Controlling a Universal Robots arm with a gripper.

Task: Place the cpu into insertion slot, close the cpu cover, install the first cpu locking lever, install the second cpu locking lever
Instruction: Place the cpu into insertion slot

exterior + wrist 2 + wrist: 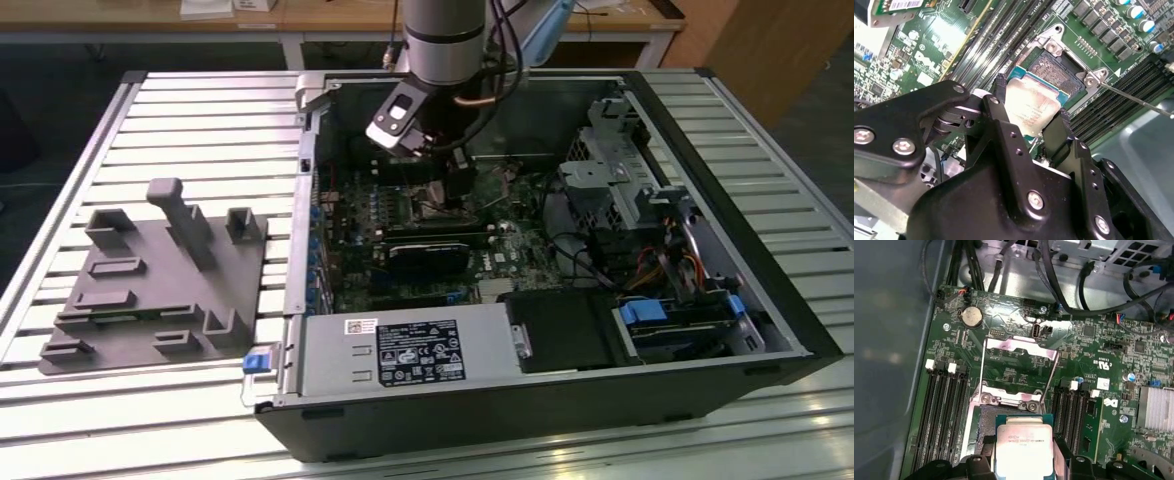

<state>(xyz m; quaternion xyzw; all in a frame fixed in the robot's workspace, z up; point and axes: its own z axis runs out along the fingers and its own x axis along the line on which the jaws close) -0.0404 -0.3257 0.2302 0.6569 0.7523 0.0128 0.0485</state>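
Note:
My gripper (1032,102) is shut on the cpu (1029,107), a flat square chip with a dull silvery top pinched at two opposite edges by the black fingers (1004,120). The cpu (1024,445) hangs tilted just above the open insertion slot (1064,70), overlapping its near part. The cpu cover (1021,346), a thin silvery frame with a large window, stands flipped open beyond the slot. A thin locking lever (1134,97) sticks out from the socket's corner. In the exterior view the gripper (447,185) reaches down into the open computer case (694,130).
Memory slots (946,405) flank the socket on both sides. Cables (1074,285) hang at the case's right side in the exterior view. A black card (434,255) and the power supply (400,350) lie nearer the front. A grey fixture (147,280) sits on the slatted table at the exterior view's left.

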